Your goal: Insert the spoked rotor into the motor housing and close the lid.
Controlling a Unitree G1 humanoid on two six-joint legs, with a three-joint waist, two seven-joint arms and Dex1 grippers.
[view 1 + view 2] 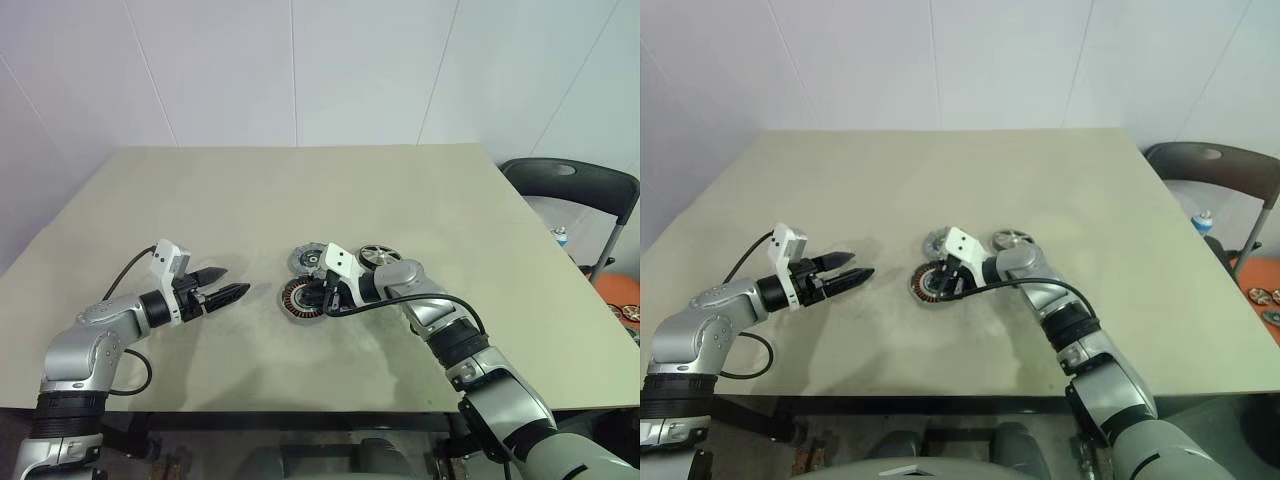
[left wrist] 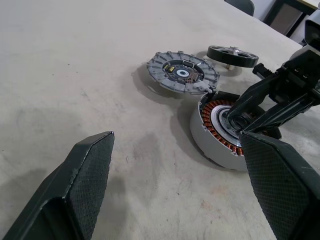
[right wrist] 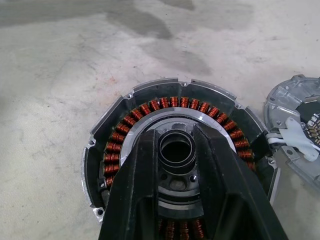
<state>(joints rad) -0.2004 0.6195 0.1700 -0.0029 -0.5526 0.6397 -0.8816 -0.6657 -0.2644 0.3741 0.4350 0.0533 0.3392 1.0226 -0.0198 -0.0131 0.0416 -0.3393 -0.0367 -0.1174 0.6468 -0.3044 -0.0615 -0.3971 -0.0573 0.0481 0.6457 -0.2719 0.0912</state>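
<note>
The motor housing (image 1: 298, 299), with copper windings (image 3: 175, 103) around a silver centre, lies in the middle of the table. My right gripper (image 1: 319, 297) reaches over it from the right, shut on a small dark ring (image 3: 176, 164) at the housing's centre. Just behind the housing lies the grey ridged lid (image 1: 308, 260). The spoked rotor (image 1: 380, 255) lies flat to the lid's right, behind my right wrist. My left gripper (image 1: 235, 280) hovers open and empty a short way left of the housing, pointing at it.
The beige table (image 1: 300, 190) has bare room to the left, behind and in front of the parts. A dark folding chair (image 1: 580, 190) stands off the table's right edge, with an orange object (image 1: 622, 300) near it.
</note>
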